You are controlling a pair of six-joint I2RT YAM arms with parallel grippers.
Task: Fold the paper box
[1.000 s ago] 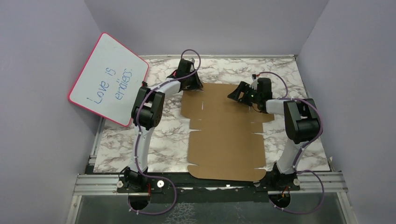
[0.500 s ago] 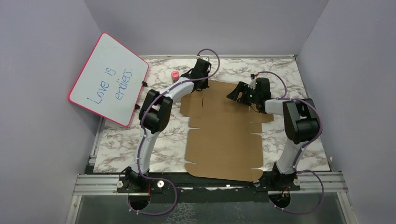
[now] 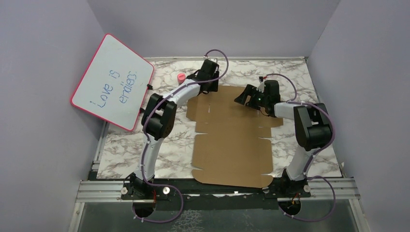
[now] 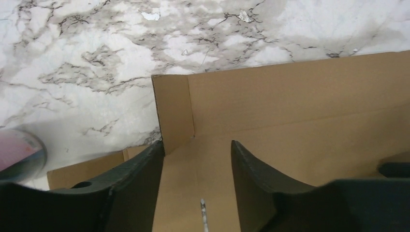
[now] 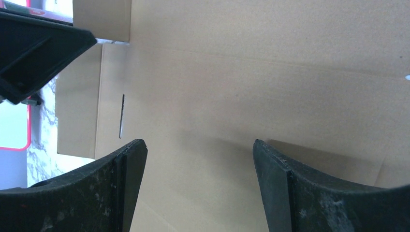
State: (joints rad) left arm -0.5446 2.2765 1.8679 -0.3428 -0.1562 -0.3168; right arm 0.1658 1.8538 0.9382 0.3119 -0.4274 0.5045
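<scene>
The paper box (image 3: 232,140) is not a box yet. It is a flat brown sheet lying on the table (image 3: 125,140), in the middle, between the two arms. Its flaps and tabs stick out at the sides.

Both arms reach to the far end of the sheet. I think that is where the first fold should go, so both come there to help.

The left gripper (image 3: 207,87) is at the far left corner. Its two fingers (image 4: 140,179) are spread apart, with nothing between them but the sheet below. A small corner tab (image 4: 174,111) sits just past the fingertips. It may be the part to push up next.

The right gripper (image 3: 241,100) is over the far part of the sheet, more to the right. Its fingers (image 5: 130,164) are wide apart too, and hold nothing. I cannot tell if they touch the sheet.

There are no walls yet, so nothing can go inside. A little pink thing (image 3: 181,77) stands on the table near the left gripper. A whiteboard (image 3: 113,82) leans at the left.
</scene>
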